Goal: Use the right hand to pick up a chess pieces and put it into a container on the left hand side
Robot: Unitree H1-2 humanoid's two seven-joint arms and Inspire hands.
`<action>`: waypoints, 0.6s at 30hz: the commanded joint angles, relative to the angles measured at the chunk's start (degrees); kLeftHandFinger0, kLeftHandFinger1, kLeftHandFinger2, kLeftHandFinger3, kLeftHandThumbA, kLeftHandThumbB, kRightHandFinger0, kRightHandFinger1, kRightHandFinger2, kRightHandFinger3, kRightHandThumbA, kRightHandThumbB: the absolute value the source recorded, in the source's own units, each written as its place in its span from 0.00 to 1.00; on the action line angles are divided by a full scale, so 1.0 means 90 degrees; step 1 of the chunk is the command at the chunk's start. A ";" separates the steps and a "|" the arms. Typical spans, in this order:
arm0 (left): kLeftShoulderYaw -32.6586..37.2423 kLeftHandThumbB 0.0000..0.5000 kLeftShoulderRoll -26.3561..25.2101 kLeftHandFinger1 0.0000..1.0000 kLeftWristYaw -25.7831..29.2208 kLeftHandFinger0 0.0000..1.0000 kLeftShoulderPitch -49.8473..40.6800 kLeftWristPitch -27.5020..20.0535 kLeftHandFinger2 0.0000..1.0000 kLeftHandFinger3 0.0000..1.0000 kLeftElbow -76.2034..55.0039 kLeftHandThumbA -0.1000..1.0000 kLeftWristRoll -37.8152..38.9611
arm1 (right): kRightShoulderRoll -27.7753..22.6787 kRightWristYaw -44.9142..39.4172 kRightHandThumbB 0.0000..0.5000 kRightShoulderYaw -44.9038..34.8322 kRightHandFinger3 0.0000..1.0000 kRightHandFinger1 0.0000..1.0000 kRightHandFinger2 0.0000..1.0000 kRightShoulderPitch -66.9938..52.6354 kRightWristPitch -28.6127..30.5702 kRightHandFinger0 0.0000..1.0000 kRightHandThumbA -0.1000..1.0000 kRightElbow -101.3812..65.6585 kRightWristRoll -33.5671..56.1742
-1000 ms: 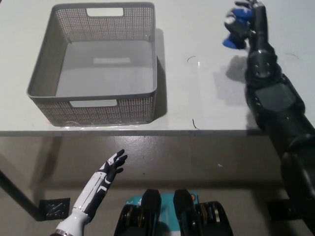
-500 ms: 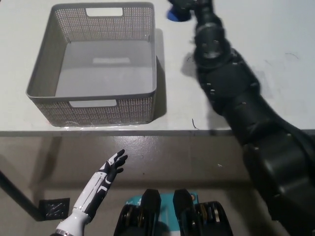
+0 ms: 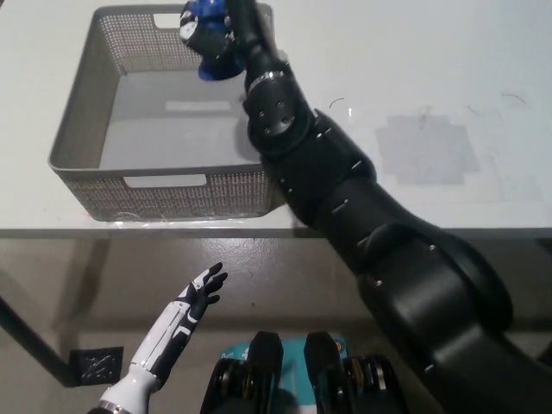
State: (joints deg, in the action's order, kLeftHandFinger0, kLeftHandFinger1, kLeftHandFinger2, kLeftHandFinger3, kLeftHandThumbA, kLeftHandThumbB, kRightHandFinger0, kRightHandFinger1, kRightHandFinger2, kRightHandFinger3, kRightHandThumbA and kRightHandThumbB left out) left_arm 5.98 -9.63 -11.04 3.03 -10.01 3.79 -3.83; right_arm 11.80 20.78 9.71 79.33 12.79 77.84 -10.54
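While hanging over the grey basket on the worktop, the right hand is clasping 1 blue chess piece: seemingly light, rigid, smooth, best gripped mid-body. Left hand is resting below, fingers spread.

One head-mounted camera looks steeply down from above, over the white table edge onto the floor beneath.

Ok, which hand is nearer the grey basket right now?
Right. The right hand holds the blue chess piece over the grey basket; the left hand rests open below the table edge.
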 commanded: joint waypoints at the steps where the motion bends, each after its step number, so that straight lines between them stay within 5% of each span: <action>1: 0.0005 0.38 -0.0113 1.00 -0.0083 1.00 0.0111 -0.0051 1.00 1.00 -0.0191 1.00 0.0033 | 0.0117 -0.0001 0.17 0.0177 0.89 0.35 0.78 0.0335 0.0217 0.00 0.00 0.0028 -0.0211; 7: 0.0017 0.38 -0.0130 1.00 -0.0063 0.97 0.0151 -0.0046 1.00 1.00 -0.0213 1.00 -0.0063 | 0.0102 -0.0151 0.19 0.0432 0.89 0.39 0.79 0.0145 0.0269 0.00 0.00 0.0158 -0.0309; 12: 0.0042 0.37 -0.0147 1.00 -0.0118 0.97 0.0220 -0.0067 1.00 1.00 -0.0163 1.00 -0.0024 | -0.0038 -0.0478 0.32 0.0598 0.95 0.53 0.92 0.0056 -0.0066 0.10 0.00 0.0225 -0.0374; 16: 0.0059 0.38 -0.0166 1.00 -0.0130 0.97 0.0242 -0.0041 1.00 1.00 -0.0186 1.00 -0.0038 | -0.0131 -0.0791 0.38 0.0703 0.58 0.41 0.57 0.0056 -0.0281 0.16 0.05 0.0249 -0.0426; 17: 0.0069 0.37 -0.0173 1.00 -0.0117 0.97 0.0255 -0.0068 1.00 1.00 -0.0183 1.00 -0.0079 | -0.0177 -0.0940 0.41 0.0699 0.64 0.46 0.63 0.0042 -0.0265 0.21 0.08 0.0255 -0.0400; 18: 0.0072 0.37 -0.0172 1.00 -0.0118 0.97 0.0270 -0.0061 1.00 1.00 -0.0177 1.00 -0.0078 | -0.0200 -0.1017 0.40 0.0699 0.63 0.46 0.55 0.0045 -0.0280 0.27 0.16 0.0252 -0.0392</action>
State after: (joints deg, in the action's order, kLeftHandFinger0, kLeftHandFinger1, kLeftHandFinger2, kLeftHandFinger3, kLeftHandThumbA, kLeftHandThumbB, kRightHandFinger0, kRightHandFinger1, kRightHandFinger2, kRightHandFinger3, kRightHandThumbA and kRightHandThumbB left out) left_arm 6.23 -9.94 -11.12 4.30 -9.87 3.78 -4.19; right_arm 11.30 15.78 15.38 76.84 11.20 80.73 -13.02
